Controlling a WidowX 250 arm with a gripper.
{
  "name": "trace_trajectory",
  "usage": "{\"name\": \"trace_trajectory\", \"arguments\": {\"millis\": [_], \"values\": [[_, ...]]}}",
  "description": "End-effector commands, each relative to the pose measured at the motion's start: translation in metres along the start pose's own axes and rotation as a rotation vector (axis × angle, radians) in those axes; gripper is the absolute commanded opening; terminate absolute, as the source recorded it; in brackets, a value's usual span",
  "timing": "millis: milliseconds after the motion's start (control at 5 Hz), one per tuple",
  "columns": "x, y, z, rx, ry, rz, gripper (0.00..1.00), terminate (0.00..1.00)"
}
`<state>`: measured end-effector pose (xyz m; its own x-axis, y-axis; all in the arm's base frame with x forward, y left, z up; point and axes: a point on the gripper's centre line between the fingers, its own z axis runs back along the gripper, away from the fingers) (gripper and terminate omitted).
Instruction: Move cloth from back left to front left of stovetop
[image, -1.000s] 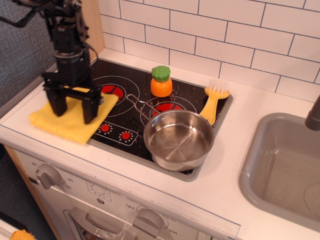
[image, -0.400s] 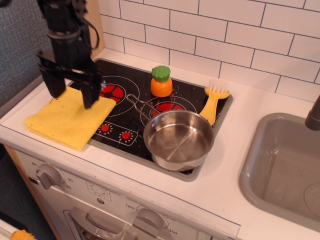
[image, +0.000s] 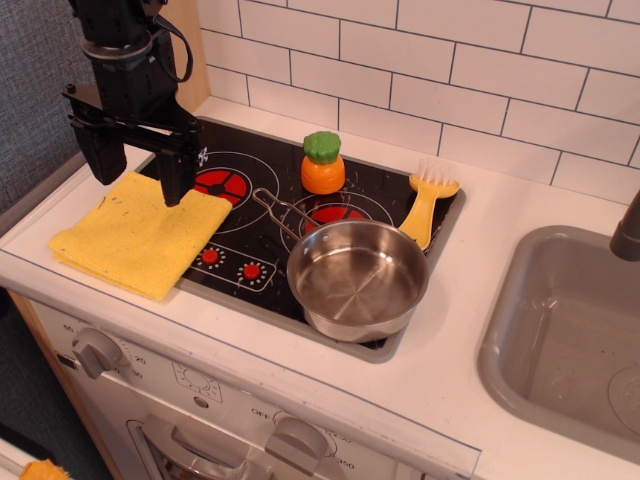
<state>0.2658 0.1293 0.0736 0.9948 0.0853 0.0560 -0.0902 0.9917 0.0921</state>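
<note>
The yellow cloth (image: 137, 234) lies flat at the front left, partly on the white counter and partly over the left edge of the black stovetop (image: 262, 222). My gripper (image: 137, 168) hangs open and empty above the cloth's back edge, its two black fingers spread wide and clear of the fabric.
A steel pot (image: 357, 278) stands on the front right of the stovetop, its handle pointing back left. An orange toy carrot (image: 322, 163) stands at the back middle. A yellow brush (image: 428, 203) lies at the back right. A grey sink (image: 570, 335) is on the right.
My gripper has let go of the cloth and risen up and a little back. The cloth now lies flat at the front left.
</note>
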Motion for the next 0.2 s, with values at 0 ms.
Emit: {"name": "trace_trajectory", "arguments": {"millis": [0], "values": [[0.0015, 0.003, 0.0171, 0.02, -0.052, 0.014, 1.0, 1.0]]}}
